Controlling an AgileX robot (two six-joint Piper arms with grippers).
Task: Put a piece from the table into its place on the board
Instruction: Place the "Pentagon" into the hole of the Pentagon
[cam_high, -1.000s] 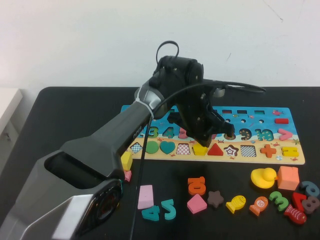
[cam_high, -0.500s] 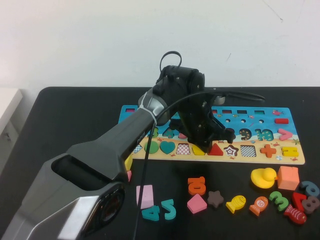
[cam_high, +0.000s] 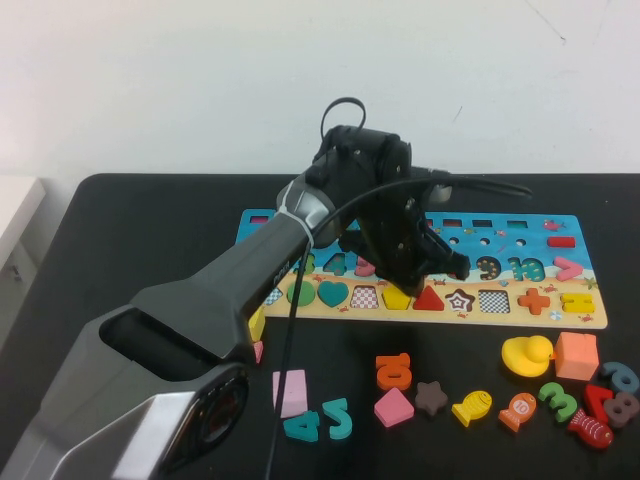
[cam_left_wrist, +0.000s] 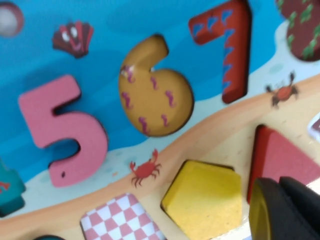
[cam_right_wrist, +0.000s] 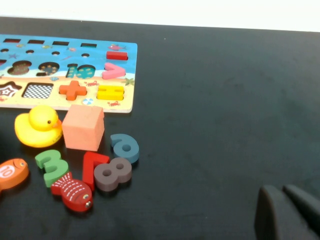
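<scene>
The yellow pentagon piece (cam_high: 397, 297) lies in its cutout on the sandy strip of the board (cam_high: 520, 315), between a checkered square slot and the red triangle (cam_high: 429, 298). In the left wrist view the pentagon (cam_left_wrist: 202, 202) fills its slot, its far edge a little raised. My left gripper (cam_high: 408, 268) hovers just above and behind it. Its shut fingers (cam_left_wrist: 275, 182) stand beside the pentagon, over the triangle (cam_left_wrist: 280, 157), and hold nothing. My right gripper (cam_right_wrist: 281, 191) is shut and empty over bare black table (cam_right_wrist: 225, 100); it does not show in the high view.
Loose pieces lie on the table in front of the board: a yellow duck (cam_high: 525, 354), an orange cube (cam_high: 576, 355), a pink diamond (cam_high: 393, 407), a brown star (cam_high: 431, 397), a fish (cam_high: 471, 406), several numbers and a yellow cube (cam_high: 254, 322) by the left arm.
The left gripper dropped onto the pentagon's slot, then drew slightly up and back. The pentagon now shows uncovered in the slot. The board slid a little to the left.
</scene>
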